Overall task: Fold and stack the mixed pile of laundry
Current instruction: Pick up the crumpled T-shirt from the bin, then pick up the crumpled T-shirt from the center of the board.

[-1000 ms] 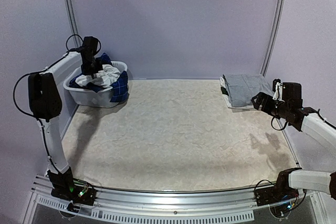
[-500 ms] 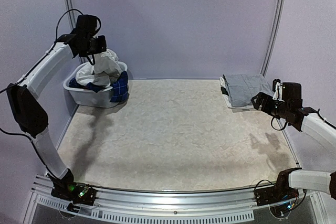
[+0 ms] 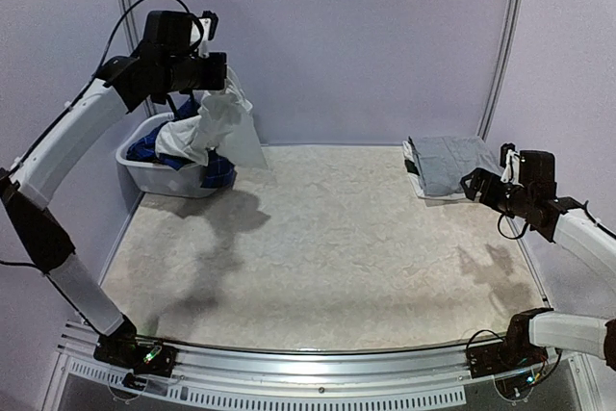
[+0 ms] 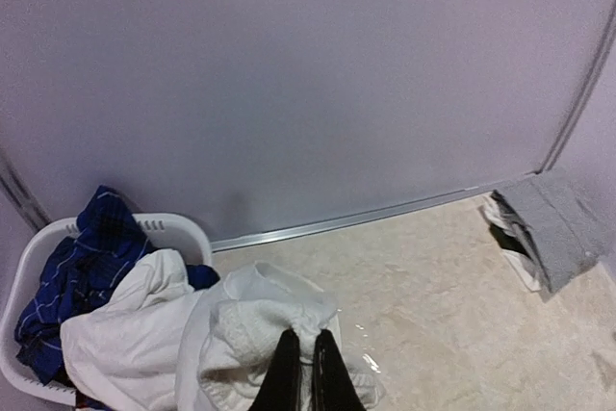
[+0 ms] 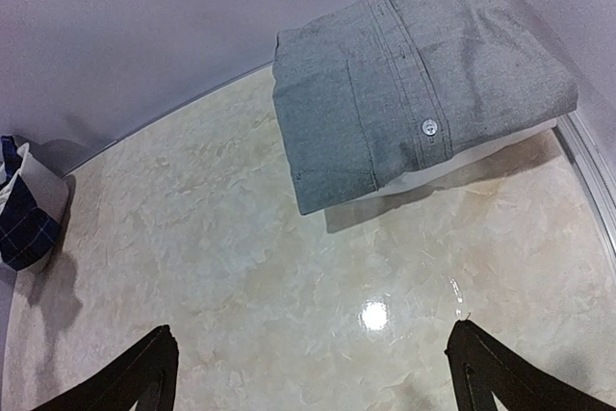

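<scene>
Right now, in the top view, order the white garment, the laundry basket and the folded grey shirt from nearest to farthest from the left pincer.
1. White garment: hanging from the left pincer, which is shut on it.
2. Laundry basket: below it, far-left corner.
3. Folded grey shirt: far-right corner, opposite side.

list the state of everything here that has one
left fingers: shut on the white garment
right fingers: open, empty, above the table
white garment: held up, one end trailing in the basket
navy plaid shirt: crumpled in the basket, unfolded
basket: upright, holding clothes
grey shirt: folded, buttoned, lying on a white piece
</scene>
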